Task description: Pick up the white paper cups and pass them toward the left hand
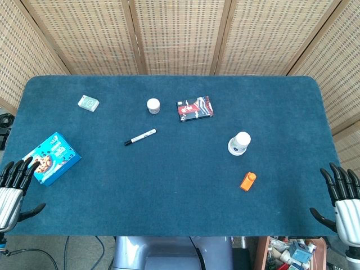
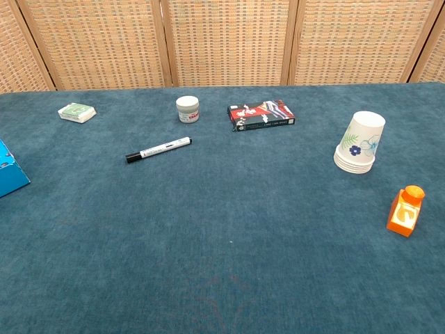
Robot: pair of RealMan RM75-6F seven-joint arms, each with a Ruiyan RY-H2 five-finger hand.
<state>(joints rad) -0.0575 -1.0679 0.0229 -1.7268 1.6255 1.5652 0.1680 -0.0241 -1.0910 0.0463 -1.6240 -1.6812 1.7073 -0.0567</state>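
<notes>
A stack of white paper cups [image 1: 239,143] with a blue flower print stands upside down on the right half of the blue table; the chest view shows the cups [image 2: 359,142] at its right. My right hand [image 1: 344,201] hovers at the table's near right corner, fingers spread and holding nothing, well to the right of the cups and nearer than them. My left hand [image 1: 12,188] sits at the near left corner, fingers apart and holding nothing. Neither hand appears in the chest view.
An orange small bottle [image 1: 248,181] lies just in front of the cups. A black marker [image 1: 140,137], a white jar [image 1: 153,106], a red-black box [image 1: 194,108] and a pale green packet [image 1: 88,103] lie farther back. A blue snack box [image 1: 52,158] rests by my left hand.
</notes>
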